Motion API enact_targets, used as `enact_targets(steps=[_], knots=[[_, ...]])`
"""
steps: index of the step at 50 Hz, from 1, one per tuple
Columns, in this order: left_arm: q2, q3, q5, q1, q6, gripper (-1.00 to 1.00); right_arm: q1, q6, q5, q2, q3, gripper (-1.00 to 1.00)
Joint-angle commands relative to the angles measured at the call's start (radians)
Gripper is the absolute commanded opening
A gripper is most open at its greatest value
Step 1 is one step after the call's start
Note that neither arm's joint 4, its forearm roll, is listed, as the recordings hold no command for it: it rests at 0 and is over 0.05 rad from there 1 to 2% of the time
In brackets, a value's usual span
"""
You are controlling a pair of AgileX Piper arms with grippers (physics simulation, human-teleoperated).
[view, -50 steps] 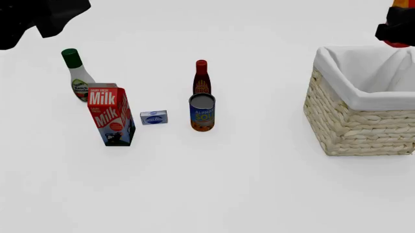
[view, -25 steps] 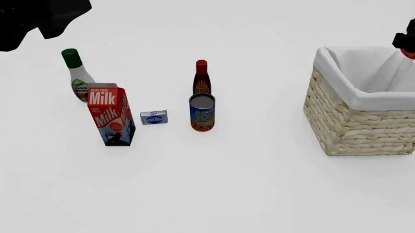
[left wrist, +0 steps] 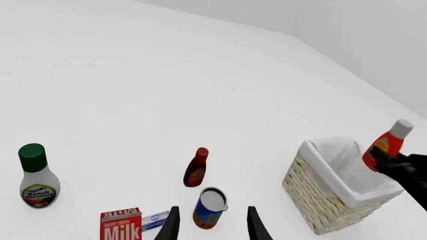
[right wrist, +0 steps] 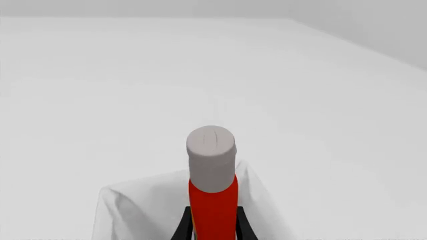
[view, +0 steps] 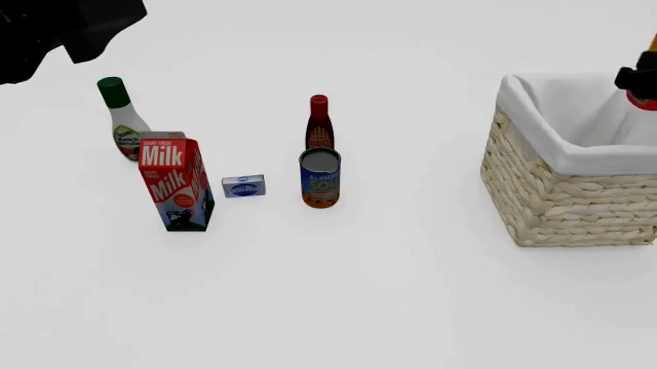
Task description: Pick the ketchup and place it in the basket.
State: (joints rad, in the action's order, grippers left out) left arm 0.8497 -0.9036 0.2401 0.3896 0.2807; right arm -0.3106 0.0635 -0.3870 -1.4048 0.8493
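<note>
The ketchup (left wrist: 385, 144), a red-orange bottle with a pale grey cap (right wrist: 211, 150), hangs tilted above the far right side of the basket (view: 559, 192). My right gripper (right wrist: 213, 226) is shut on its lower body. In the front view only a red sliver of the ketchup (view: 645, 101) and the black right gripper (view: 635, 79) show at the right edge, over the basket's white cloth lining. My left gripper (left wrist: 212, 229) is open and holds nothing, high above the table's left side. The left arm (view: 61, 27) shows as a dark shape at the top left.
Left of the basket stand a slim dark-red bottle (view: 319, 121), a blue soup can (view: 319, 178), a small blue-white box (view: 243, 186), a milk carton (view: 177, 183) and a white bottle with a green cap (view: 122, 118).
My right gripper has come down with the ketchup, from the frame's top right corner to just above the basket's rim. The left arm and the table objects have not moved.
</note>
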Motion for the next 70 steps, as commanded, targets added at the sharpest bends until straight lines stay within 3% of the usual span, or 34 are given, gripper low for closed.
enact_targets(steps=[1, 27, 59, 60, 70], knots=[[0.002, -0.002, -0.003, 0.0, 0.003, 1.0, 0.012, -0.028, -0.015, -0.036, 0.01, -1.0], [0.0, -0.004, -0.006, -0.003, 0.007, 1.0, 0.067, -0.043, -0.051, -0.125, 0.017, -1.0], [-0.017, 0.008, -0.007, -0.009, 0.014, 1.0, 0.067, -0.046, -0.074, -0.17, -0.005, -1.0], [-0.018, 0.008, -0.006, -0.008, 0.014, 1.0, 0.065, -0.045, -0.074, -0.171, -0.004, 1.0], [-0.02, 0.006, -0.005, -0.008, 0.016, 1.0, 0.071, -0.015, -0.088, -0.123, -0.029, 1.0]])
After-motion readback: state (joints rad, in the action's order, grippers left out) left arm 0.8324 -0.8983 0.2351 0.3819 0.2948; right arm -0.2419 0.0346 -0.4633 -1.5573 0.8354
